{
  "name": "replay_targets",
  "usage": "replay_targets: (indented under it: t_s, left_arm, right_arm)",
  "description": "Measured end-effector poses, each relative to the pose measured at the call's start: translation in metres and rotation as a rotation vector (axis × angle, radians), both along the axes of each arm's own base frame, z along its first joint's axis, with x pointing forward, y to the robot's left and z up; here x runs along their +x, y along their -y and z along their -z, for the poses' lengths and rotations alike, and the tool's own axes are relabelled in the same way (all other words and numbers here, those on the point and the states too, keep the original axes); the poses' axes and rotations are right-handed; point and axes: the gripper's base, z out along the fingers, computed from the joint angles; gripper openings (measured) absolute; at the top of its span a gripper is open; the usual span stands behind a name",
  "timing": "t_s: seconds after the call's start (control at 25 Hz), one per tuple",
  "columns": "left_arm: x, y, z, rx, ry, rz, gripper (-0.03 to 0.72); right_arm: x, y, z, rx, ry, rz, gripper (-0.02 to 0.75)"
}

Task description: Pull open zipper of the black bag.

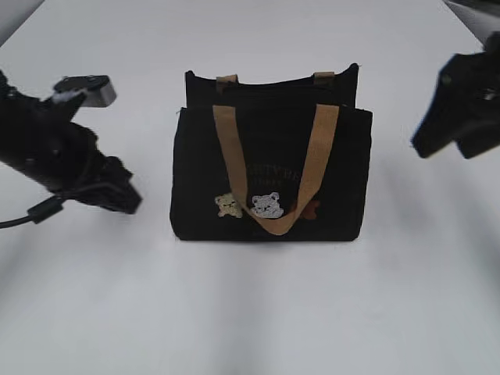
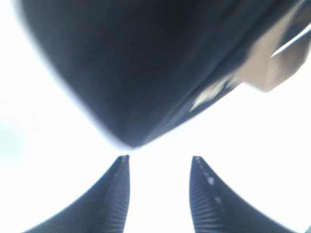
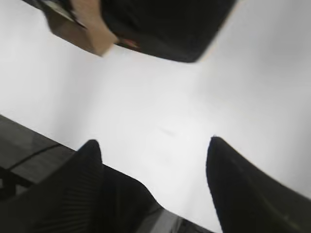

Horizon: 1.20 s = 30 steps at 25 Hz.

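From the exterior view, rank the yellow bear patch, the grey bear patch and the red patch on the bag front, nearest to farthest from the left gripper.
Measured from the left gripper, on the left of the black bag:
1. Yellow bear patch, leftmost on the bag front.
2. Grey bear patch, at the middle, beside the tan handle.
3. Red patch, rightmost, partly behind that handle.

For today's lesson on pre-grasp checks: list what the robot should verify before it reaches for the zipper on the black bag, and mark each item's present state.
1. Black bag upright on the table: ok.
2. Left gripper fingers apart, holding nothing: ok.
3. Right gripper fingers apart, holding nothing: ok.
4. Both grippers clear of the bag: ok.
5. Zipper pull located along the top edge: cannot tell.
6. Front tan handle off the top edge: ok, it hangs down the front.
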Motion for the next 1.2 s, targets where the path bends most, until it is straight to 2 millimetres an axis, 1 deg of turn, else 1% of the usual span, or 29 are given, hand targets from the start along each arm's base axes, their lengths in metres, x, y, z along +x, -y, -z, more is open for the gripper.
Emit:
replay_targets:
  t_s: [0.04, 0.08, 0.12, 0.16, 0.2, 0.28, 0.4, 0.44, 0.48, 0.52, 0.6, 0.68, 0.8, 0.92, 1.0, 1.08, 1.2]
  left_arm:
    - [-0.006, -0.009, -0.006, 0.090, -0.028, -0.029, 0.237]
    - [-0.012, -0.018, -0.014, 0.158, -0.052, -0.085, 0.214]
    - [-0.018, -0.024, -0.023, 0.194, -0.075, -0.132, 0.198]
    - [-0.026, -0.029, -0.036, 0.219, -0.074, -0.156, 0.188]
    - [-0.036, -0.033, -0.052, 0.217, -0.055, -0.178, 0.184]
    - [-0.061, -0.040, -0.082, 0.170, -0.020, -0.233, 0.179]
    - [-0.115, -0.056, -0.129, 0.066, 0.120, -0.294, 0.178]
    - [-0.133, -0.061, -0.138, 0.043, 0.152, -0.303, 0.177]
    - [-0.154, -0.067, -0.148, 0.019, 0.206, -0.306, 0.176]
    - [-0.179, -0.076, -0.158, -0.002, 0.272, -0.310, 0.176]
    - [-0.216, -0.089, -0.163, -0.011, 0.341, -0.324, 0.176]
    - [-0.247, -0.103, -0.160, 0.006, 0.420, -0.349, 0.176]
    - [-0.280, -0.118, -0.140, 0.027, 0.488, -0.373, 0.176]
    - [-0.299, -0.126, -0.115, 0.026, 0.547, -0.390, 0.176]
    - [-0.304, -0.128, -0.101, 0.003, 0.596, -0.399, 0.176]
    - [-0.307, -0.129, -0.096, -0.014, 0.628, -0.404, 0.176]
    - [-0.306, -0.128, -0.097, -0.019, 0.637, -0.406, 0.176]
  right_arm:
    - [-0.012, 0.006, -0.003, -0.051, -0.001, 0.027, 0.519]
    - [-0.028, 0.011, -0.006, -0.096, 0.005, 0.049, 0.507]
    - [-0.045, 0.016, -0.008, -0.134, 0.018, 0.060, 0.500]
    - [-0.060, 0.019, -0.009, -0.156, 0.034, 0.063, 0.496]
    - [-0.080, 0.022, -0.010, -0.172, 0.054, 0.061, 0.494]
    - [-0.117, 0.026, -0.010, -0.187, 0.099, 0.061, 0.492]
    - [-0.172, 0.031, -0.004, -0.188, 0.191, 0.068, 0.491]
    - [-0.193, 0.032, -0.005, -0.182, 0.258, 0.075, 0.491]
    - [-0.210, 0.034, -0.002, -0.177, 0.298, 0.077, 0.491]
    - [-0.225, 0.035, 0.002, -0.174, 0.339, 0.079, 0.491]
    - [-0.249, 0.037, 0.009, -0.175, 0.422, 0.088, 0.490]
    - [-0.267, 0.040, 0.015, -0.181, 0.510, 0.099, 0.489]
    - [-0.287, 0.044, 0.020, -0.192, 0.647, 0.122, 0.488]
    - [-0.295, 0.045, 0.023, -0.177, 0.762, 0.150, 0.488]
    - [-0.299, 0.045, 0.024, -0.172, 0.797, 0.157, 0.488]
    - [-0.300, 0.046, 0.023, -0.169, 0.815, 0.161, 0.488]
    - [-0.300, 0.046, 0.023, -0.170, 0.818, 0.163, 0.488]
